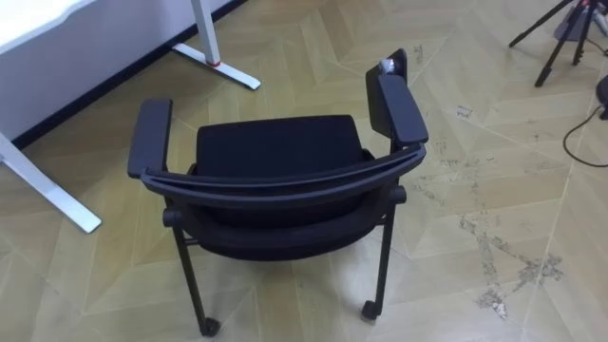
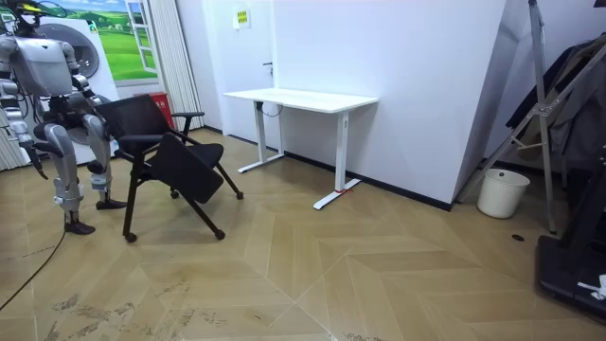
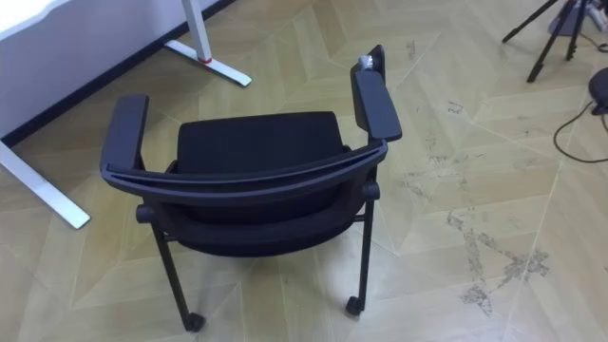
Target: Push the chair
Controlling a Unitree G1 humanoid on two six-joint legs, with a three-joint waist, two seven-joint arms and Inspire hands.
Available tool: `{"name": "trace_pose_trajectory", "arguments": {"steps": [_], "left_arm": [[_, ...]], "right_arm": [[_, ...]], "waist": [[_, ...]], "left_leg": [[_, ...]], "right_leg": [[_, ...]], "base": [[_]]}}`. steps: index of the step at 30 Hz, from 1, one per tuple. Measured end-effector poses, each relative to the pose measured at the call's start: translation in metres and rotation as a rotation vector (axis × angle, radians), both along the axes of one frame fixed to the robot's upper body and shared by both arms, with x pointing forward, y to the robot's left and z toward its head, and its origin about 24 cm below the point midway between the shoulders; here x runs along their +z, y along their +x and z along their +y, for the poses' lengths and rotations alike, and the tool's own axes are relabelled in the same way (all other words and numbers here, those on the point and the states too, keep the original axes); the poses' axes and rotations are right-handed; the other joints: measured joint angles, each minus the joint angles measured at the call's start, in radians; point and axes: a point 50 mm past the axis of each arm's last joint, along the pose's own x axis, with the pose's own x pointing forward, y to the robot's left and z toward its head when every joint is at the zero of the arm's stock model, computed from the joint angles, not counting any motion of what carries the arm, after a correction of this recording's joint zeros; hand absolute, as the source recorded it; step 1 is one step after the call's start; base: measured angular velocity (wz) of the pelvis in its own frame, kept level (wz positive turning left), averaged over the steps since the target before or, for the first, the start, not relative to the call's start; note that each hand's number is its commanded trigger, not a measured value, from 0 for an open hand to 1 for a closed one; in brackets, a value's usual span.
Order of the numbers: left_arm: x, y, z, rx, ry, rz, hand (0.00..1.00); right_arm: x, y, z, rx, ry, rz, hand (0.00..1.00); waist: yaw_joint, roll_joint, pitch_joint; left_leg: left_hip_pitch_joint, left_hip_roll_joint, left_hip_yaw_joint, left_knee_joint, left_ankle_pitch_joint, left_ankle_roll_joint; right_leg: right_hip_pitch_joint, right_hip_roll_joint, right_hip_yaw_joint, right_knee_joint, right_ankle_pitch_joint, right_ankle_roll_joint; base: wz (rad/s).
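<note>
The room view takes in the whole setting. The robot stands at its left edge, directly behind the black chair [image 2: 156, 142]. The chair stands on the wood floor [image 2: 379, 275] between the robot and a white desk [image 2: 303, 98] set against a white wall [image 2: 417, 85]. A white bucket [image 2: 502, 192] sits well off to that view's right. The eye views look down on the chair from behind and show more closely what the room view shows in part. These are the top of the seat [image 1: 280, 142], both armrests and grey scuff marks [image 1: 503, 275] on the floor to the right. A dark tripod [image 1: 560, 38] stands at the upper right.

From the head camera the desk is cut to a corner of its top and its white legs [image 1: 218, 57]. The tripod is cut off by the frame's edge. The chair's front legs are hidden under the seat, and two rear castors [image 1: 372, 310] show at the bottom. A small grey round piece [image 1: 387, 66] sits at the front end of the right-hand armrest [image 1: 396, 106], and what it is cannot be made out. The robot's hands are too small in the room view to pick out. They are open, but whether they are touching the chair cannot be told.

The chair faces away from the robot, its seat front toward the desk. Its curved back rail [image 1: 285, 185] lies nearest the camera, running across the view from left to right.
</note>
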Motion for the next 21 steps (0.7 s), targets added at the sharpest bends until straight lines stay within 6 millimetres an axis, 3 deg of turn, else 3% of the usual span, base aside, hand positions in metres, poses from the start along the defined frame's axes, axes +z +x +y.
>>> {"name": "trace_pose_trajectory", "arguments": {"steps": [8,21], "left_arm": [[-0.0001,-0.0014,0.0009,-0.010,0.001,0.006,0.00],[-0.0009,-0.0045,0.0007,0.021,-0.023,0.015,0.00]], "right_arm": [[0.0005,0.0045,-0.0019,0.063,-0.023,0.008,0.00],[-0.0016,-0.0028,0.0001,-0.022,0.010,0.031,0.00]], "waist": [[-0.001,0.004,0.0010],[0.000,0.003,-0.0009]], "left_leg": [[-0.002,0.000,0.001,0.001,0.000,0.000],[-0.003,0.001,0.000,-0.002,0.000,0.000]], "right_leg": [[-0.002,0.000,0.000,0.001,0.000,0.000],[0.002,0.001,-0.001,0.000,0.000,0.000]], "base": [[0.00],[0.00]]}}
